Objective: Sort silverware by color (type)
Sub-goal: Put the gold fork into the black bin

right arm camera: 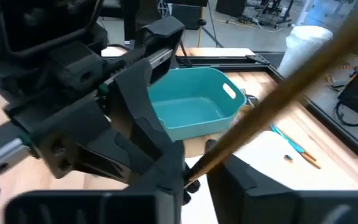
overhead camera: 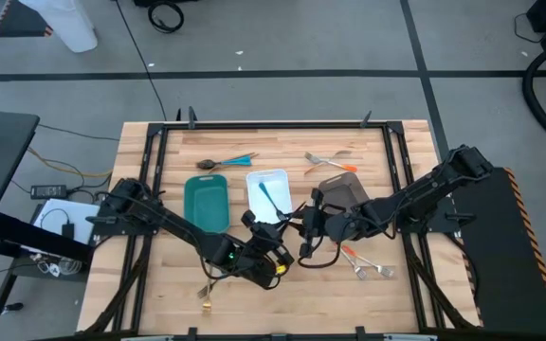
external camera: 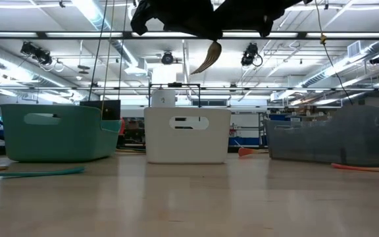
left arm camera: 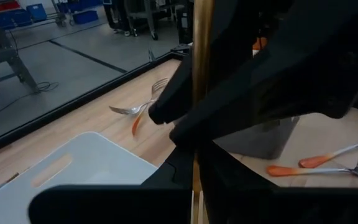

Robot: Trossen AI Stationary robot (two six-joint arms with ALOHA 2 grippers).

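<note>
A gold spoon point(external camera: 207, 58) hangs high above the table's middle, between my two grippers. Its bowl end points down in the low view. Its handle point(left arm camera: 201, 56) runs across the left wrist view and slants through the right wrist view point(right arm camera: 291, 81). My left gripper point(overhead camera: 275, 254) comes from the left and is shut on the handle. My right gripper point(overhead camera: 303, 237) faces it from the right, its fingers closed in on the same handle. More silverware lies loose on the table. My left gripper pinches the gold handle point(left arm camera: 196, 180) between its two fingers, which lie across it. The spoon is lifted clear of the table. My right gripper's fingers point(left arm camera: 173, 106) stand on both sides of the handle point(right arm camera: 199, 167), close beside the left gripper's hold. They come nearly level from the table's right and lie across the handle.
A teal tray point(overhead camera: 207, 204), a white tray point(overhead camera: 275, 180) holding a blue-handled piece point(overhead camera: 270, 197), and a grey-brown tray point(overhead camera: 347, 189) stand in a row. Blue-handled pieces point(overhead camera: 227, 163) and orange forks point(overhead camera: 330, 163) lie behind them. Orange forks point(overhead camera: 363, 263) lie near right, gold pieces point(overhead camera: 207, 289) near left.
</note>
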